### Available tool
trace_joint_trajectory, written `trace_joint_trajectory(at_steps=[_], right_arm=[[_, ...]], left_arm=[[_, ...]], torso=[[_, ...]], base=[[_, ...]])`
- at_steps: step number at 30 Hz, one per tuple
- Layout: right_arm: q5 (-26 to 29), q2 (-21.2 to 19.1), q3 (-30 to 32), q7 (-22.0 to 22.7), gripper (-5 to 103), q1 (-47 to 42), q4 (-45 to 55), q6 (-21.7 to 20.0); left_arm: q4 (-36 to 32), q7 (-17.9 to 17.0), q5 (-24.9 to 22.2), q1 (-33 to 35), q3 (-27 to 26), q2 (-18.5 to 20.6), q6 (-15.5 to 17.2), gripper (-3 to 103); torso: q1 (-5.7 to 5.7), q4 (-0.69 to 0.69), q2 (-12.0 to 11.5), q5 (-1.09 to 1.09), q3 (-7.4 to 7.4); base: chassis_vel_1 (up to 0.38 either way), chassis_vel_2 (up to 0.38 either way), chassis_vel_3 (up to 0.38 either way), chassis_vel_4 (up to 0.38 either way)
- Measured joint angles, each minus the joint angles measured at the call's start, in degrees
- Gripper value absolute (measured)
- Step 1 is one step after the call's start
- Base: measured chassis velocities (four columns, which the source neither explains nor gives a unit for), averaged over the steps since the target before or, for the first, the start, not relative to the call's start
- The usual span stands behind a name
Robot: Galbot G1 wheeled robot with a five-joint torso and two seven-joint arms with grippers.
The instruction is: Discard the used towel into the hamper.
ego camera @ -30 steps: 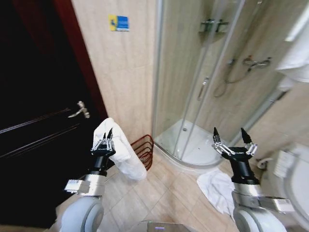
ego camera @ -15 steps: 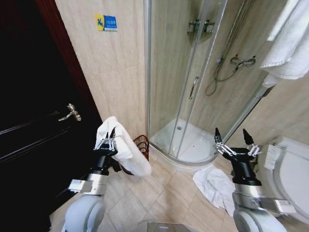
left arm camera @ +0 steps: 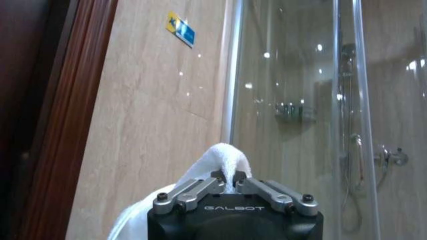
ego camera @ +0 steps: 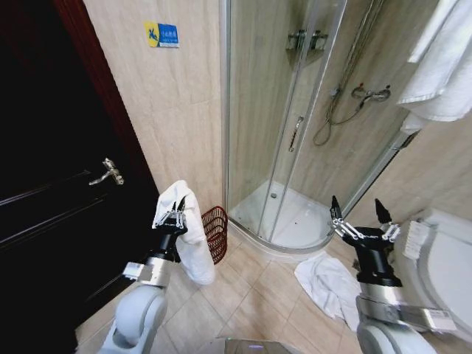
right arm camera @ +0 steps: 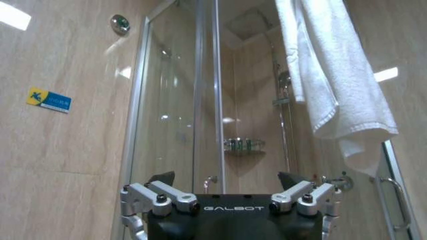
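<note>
White towel (ego camera: 188, 236) draped, hanging, dark red wire hamper (ego camera: 214, 232) seemingly just behind it

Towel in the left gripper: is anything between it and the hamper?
Nothing visible. The left gripper holds the towel up, its fingers shut on it, and the cloth hangs right beside the hamper, partly covering its near side. The floor around the hamper shows bare tiles.

The hamper (ego camera: 214, 233) stands on the floor against the wall, between the door (ego camera: 51, 214) on its left and the shower cabin (ego camera: 295, 133) on its right. The towel (ego camera: 186, 234) hangs just left of the hamper, before it. Another towel (ego camera: 330, 284) lies on the floor well right of the hamper.
</note>
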Motion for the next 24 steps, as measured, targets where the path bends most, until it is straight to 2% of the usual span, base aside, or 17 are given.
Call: trace_joint_trajectory(at_steps=[3,13,24], right_arm=[[-0.8,0.4,0.0,-0.4,100,-0.1,0.0,0.3],[-1.7,0.5,-0.2,-0.7,100,1.1,0.0,0.4],[-1.7,0.5,0.1,-0.9,100,1.1,0.0,1.2]], left_arm=[[2.7,0.0,-2.3,-3.1,0.9,1.0,0.6,3],[6.2,-0.4,-6.8,-6.7,2.8,4.6,1.4,3],[13.5,-3.1,-10.1,-12.1,5.0,7.9,1.7,3]], torso=[[0.0,0.01,0.0,-0.01,0.0],[0.03,0.0,0.0,0.0,0.01],[0.0,0.0,0.0,-0.01,0.0]], base=[[-0.074,0.093,0.078,-0.081],[-0.1,0.074,0.093,-0.074],[-0.053,0.061,0.053,-0.058]])
